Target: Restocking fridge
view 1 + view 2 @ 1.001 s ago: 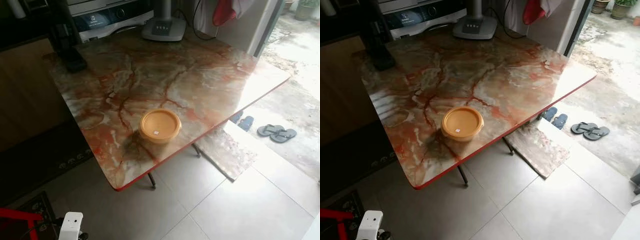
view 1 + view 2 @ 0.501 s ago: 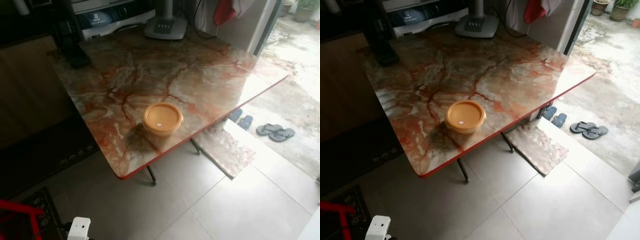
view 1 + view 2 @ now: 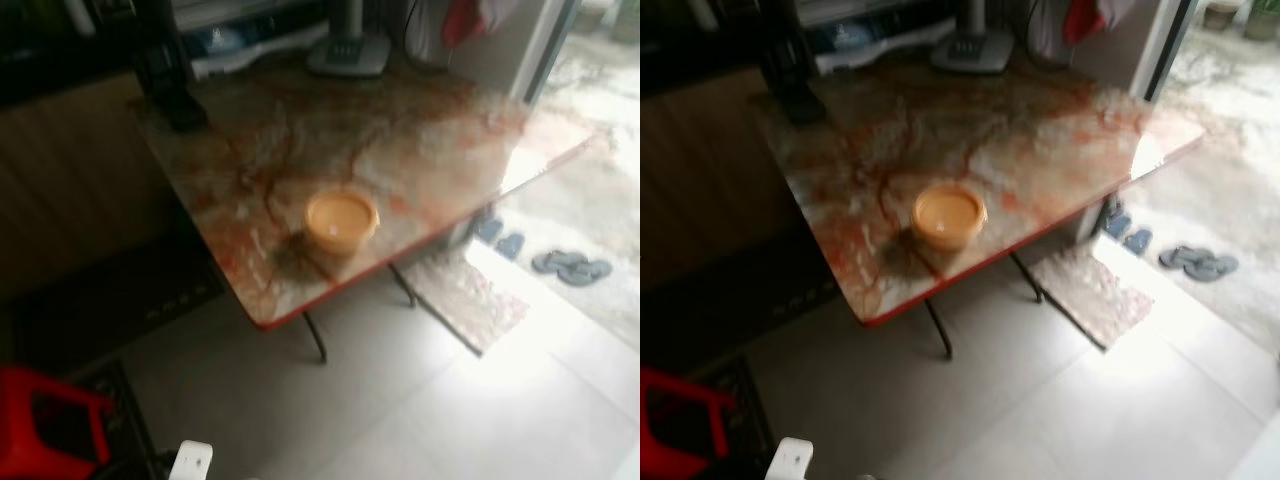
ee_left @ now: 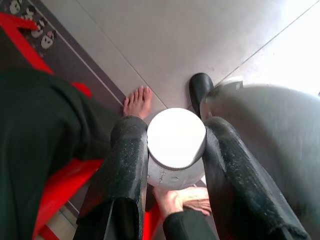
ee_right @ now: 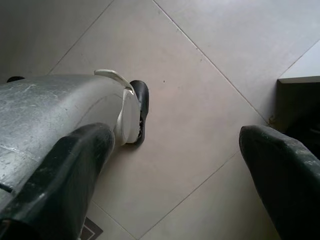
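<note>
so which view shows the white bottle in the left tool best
The left wrist view: the white bottle sits clamped between the left tool's two black fingers, cap facing the camera. The eye views catch just a white sliver of that tool at the bottom edge.

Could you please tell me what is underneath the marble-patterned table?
Under the marble-patterned table I can see thin dark metal legs and grey floor tiles. The tabletop covers the rest of its frame.
</note>
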`<state>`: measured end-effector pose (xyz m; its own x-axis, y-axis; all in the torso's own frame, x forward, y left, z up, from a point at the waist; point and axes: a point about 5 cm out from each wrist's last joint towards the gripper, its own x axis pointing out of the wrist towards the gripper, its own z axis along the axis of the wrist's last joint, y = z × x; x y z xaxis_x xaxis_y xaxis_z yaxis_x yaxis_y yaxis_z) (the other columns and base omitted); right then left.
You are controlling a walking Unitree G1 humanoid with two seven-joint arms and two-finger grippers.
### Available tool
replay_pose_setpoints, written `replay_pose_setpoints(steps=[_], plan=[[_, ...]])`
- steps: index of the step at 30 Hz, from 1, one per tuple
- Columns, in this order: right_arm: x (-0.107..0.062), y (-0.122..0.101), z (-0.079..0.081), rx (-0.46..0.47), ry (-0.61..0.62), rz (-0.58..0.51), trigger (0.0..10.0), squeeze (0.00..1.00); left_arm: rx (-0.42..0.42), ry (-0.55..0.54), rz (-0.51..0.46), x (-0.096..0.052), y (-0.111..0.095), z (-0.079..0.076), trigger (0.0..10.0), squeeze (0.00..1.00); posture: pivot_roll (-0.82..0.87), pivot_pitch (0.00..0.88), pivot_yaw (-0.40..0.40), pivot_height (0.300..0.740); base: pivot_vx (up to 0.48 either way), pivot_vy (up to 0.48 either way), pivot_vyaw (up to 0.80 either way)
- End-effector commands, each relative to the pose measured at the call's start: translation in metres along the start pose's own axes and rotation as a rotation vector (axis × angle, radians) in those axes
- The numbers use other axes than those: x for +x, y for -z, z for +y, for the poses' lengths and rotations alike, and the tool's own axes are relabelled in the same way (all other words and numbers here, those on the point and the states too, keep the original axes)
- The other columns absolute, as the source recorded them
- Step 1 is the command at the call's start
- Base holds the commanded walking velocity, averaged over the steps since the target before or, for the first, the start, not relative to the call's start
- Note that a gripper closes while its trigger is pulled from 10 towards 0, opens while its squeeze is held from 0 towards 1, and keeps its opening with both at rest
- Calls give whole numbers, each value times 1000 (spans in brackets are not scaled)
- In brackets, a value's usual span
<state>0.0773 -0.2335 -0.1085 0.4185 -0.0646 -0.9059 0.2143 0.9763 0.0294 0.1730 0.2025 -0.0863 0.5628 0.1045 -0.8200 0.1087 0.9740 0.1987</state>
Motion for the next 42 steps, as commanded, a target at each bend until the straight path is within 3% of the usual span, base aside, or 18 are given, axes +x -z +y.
replay_pose_setpoints(steps=[1, 9, 31, 42], plan=[[-1, 6, 3, 8, -14, 21, 10000, 0, 11, -16, -11, 2, -8, 4, 10000, 0, 22, 94, 2, 740, 0, 0, 0], [0, 6, 3, 9, -15, 19, 10000, 0, 22, -26, -31, 3, -19, 10, 10000, 0, 23, 94, 4, 740, 0, 0, 0], [0, 3, 4, 0, -17, 17, 10000, 0, 42, -16, -6, 2, -12, 13, 10000, 0, 34, 87, 1, 740, 0, 0, 0], [0, 3, 3, 3, -14, 20, 10000, 0, 60, -20, 6, 2, -11, 14, 10000, 0, 33, 82, -1, 740, 0, -264, 0]])
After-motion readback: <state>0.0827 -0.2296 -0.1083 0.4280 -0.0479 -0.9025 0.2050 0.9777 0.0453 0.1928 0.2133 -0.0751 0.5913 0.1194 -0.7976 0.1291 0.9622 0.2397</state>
